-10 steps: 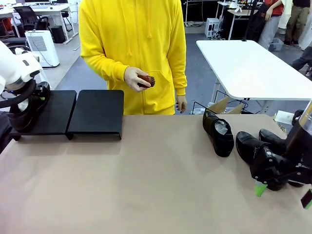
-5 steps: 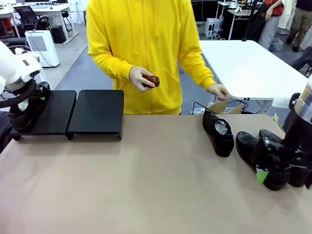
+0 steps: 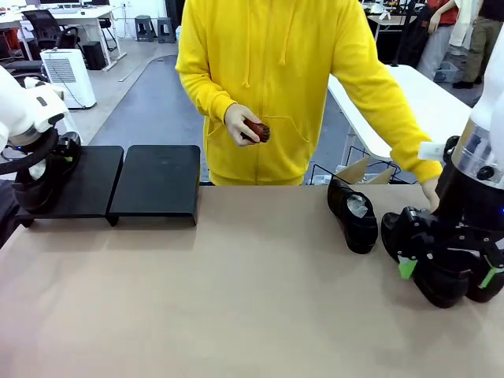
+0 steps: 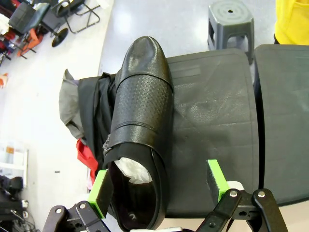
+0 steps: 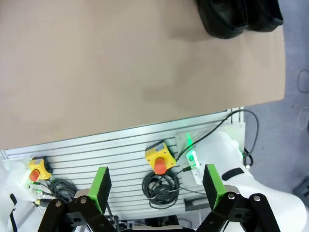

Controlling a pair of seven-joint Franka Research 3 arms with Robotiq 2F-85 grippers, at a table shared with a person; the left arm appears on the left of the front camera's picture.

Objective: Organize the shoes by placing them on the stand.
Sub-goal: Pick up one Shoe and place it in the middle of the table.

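one shoe sits on the stand inside the wide-open left pincer — three other shoes wait on the surface well right of the stand, by the right pincer — open, empty.

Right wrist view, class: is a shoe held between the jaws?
No: the jaws of the right gripper stand open, gripping nothing, and the shoes lie apart on the table.
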